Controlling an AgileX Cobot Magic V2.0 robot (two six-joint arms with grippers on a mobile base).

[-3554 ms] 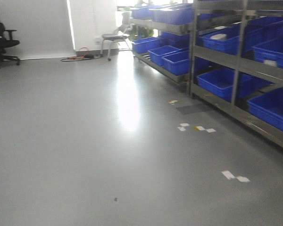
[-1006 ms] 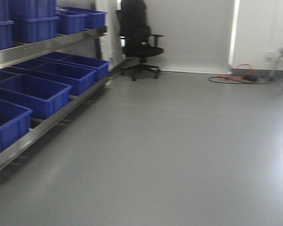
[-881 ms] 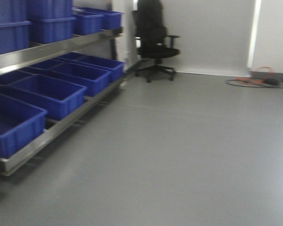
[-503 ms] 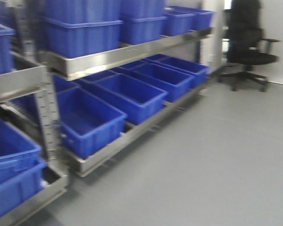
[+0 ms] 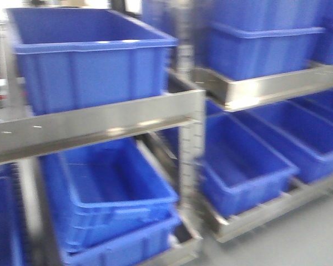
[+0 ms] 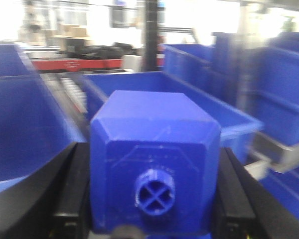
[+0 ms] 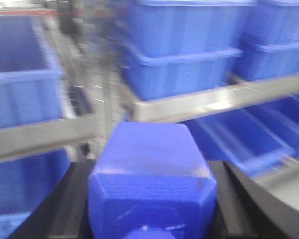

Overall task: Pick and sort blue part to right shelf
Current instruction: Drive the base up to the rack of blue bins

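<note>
Left gripper [image 6: 153, 169] pinches boxy blue plastic part [image 6: 154, 144] w/ chamfered edges & cross-slotted round boss; right gripper [image 7: 152, 184] pinches similar blue block [image 7: 150, 164], both facing steel rack [image 5: 100, 124] w/ smooth blue bins [image 5: 94, 61].

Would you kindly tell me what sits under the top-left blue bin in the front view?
The top-left bin rests on a steel shelf rail; below it sits another open blue bin, whose visible floor looks bare. The rail hides its far end.

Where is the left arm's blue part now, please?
In the left wrist view, the blue part sits between the fingers of the left gripper, before an open blue bin.
</note>
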